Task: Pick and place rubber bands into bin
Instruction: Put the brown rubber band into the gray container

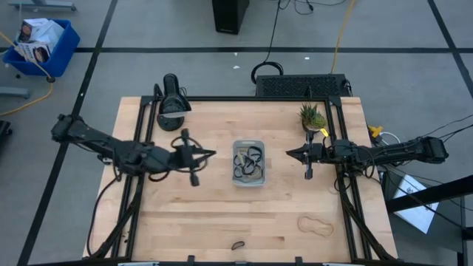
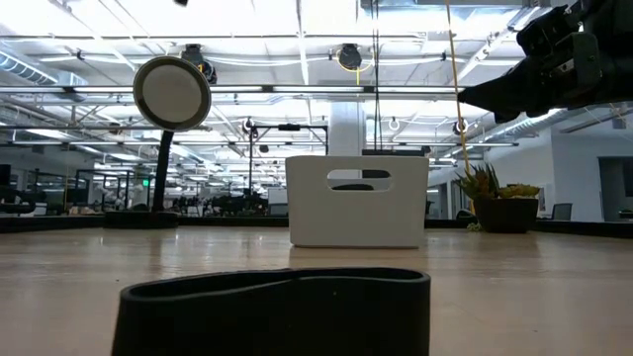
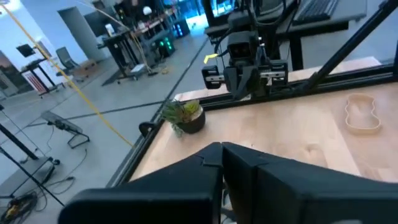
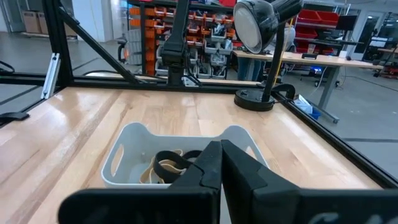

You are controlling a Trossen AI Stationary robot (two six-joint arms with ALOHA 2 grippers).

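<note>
The pale bin (image 1: 248, 163) stands mid-table and holds several dark and tan rubber bands (image 4: 171, 165). A tan band (image 1: 315, 225) lies flat on the table at the near right; it also shows in the left wrist view (image 3: 362, 113). A small dark band (image 1: 238, 244) lies by the near edge and fills the foreground of the low view (image 2: 277, 311). My left gripper (image 1: 214, 154) is shut and empty, in the air just left of the bin. My right gripper (image 1: 288, 154) is shut and empty, in the air just right of the bin.
A black desk lamp (image 1: 172, 103) stands at the far left of the table. A small potted plant (image 1: 312, 117) stands at the far right. Black frame rails (image 1: 144, 133) run along the table's sides. Bare wood lies between the bin and the near edge.
</note>
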